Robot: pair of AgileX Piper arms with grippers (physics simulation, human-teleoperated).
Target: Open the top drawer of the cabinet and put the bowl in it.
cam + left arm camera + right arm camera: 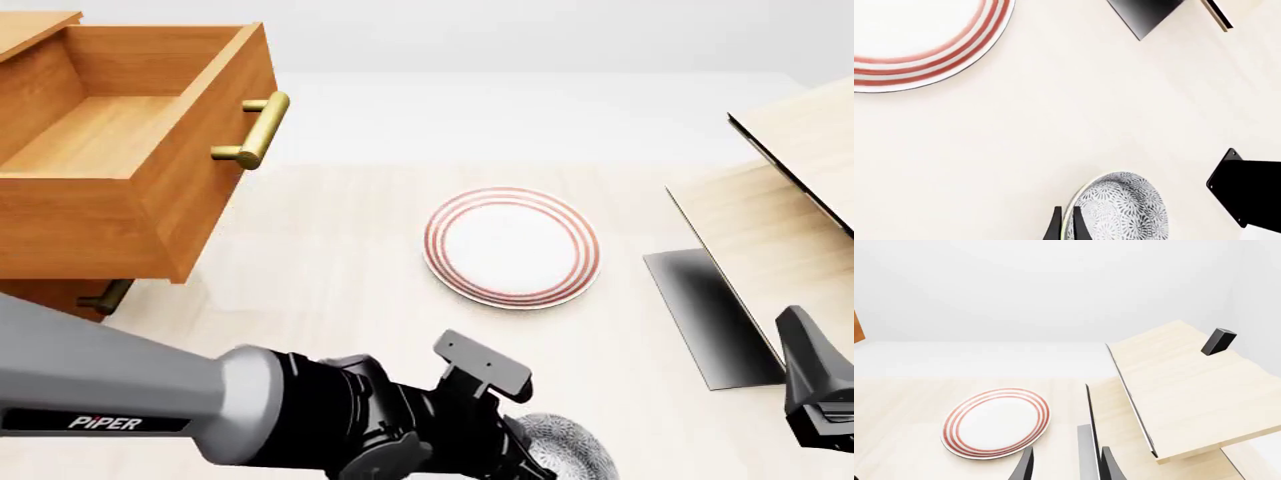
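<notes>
Top drawer standing open. Left end effector pinching the bowl rim, narrow, near desk edge. Next, likely: lifting it far-left into the drawer.

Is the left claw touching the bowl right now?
Touching. In the left wrist view the left claw has its fingertips straddling the rim of the bowl, one dark finger outside and one inside, with no gap visible.

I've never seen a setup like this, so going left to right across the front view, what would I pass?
Top drawer, pulled open → its brass handle → plate with red rings → pale wooden structure at the right edge.
</notes>
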